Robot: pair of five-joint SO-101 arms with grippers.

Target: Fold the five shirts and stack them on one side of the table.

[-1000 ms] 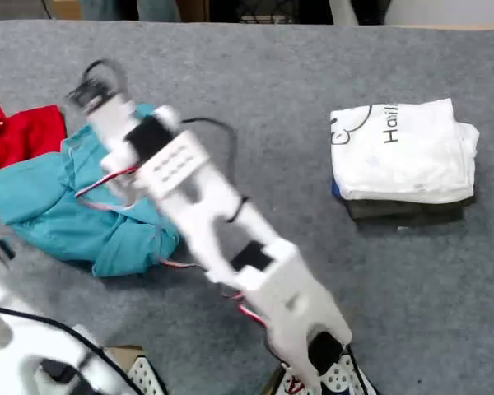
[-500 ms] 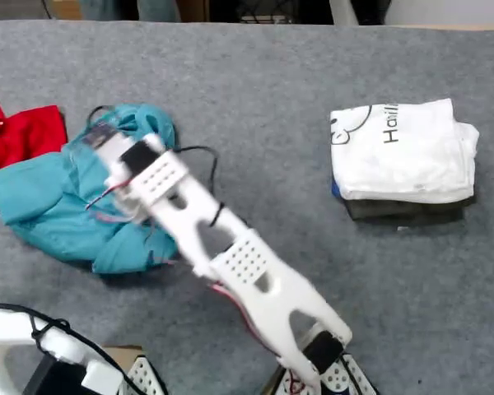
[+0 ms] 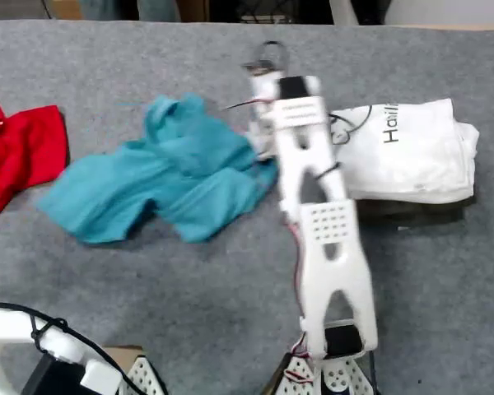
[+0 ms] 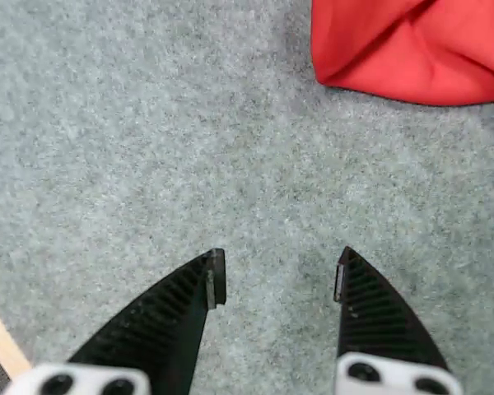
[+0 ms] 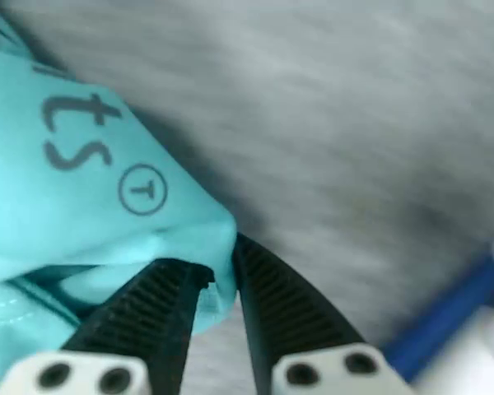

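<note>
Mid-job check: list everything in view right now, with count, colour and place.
teal shirt: one, teal, unfolded, middle of the table
red shirt: one, red, unfolded, at the left edge of the high view
folded stack: one, white shirt on top, dark and blue layers under, right side
table cover: one, grey, under everything
right end effector: one, black, shut on the teal shirt's edge
left end effector: one, black, open above bare cover near the red shirt
</note>
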